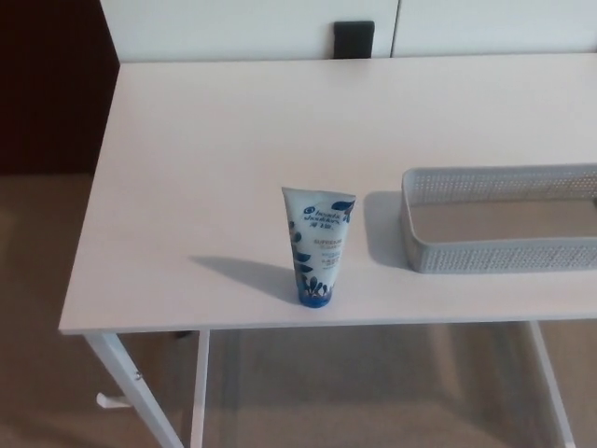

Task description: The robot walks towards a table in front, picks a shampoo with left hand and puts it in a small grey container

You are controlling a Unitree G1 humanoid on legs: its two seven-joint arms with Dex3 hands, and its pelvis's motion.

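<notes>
while the shampoo tube (317, 247) stands untouched on the tabletop (205, 149) beside the empty grey basket (499, 254), neither hand shows, so picking and placing remain.

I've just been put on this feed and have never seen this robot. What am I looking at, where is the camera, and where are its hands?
This single picture comes from the camera on the humanoid robot's head, looking down ahead of it. Neither of its two black hands is in view, so nothing is held. You see a white table. A blue-and-white shampoo tube stands upright on its cap near the front edge. A small grey mesh container sits to its right, apart from it, and looks empty.
</notes>
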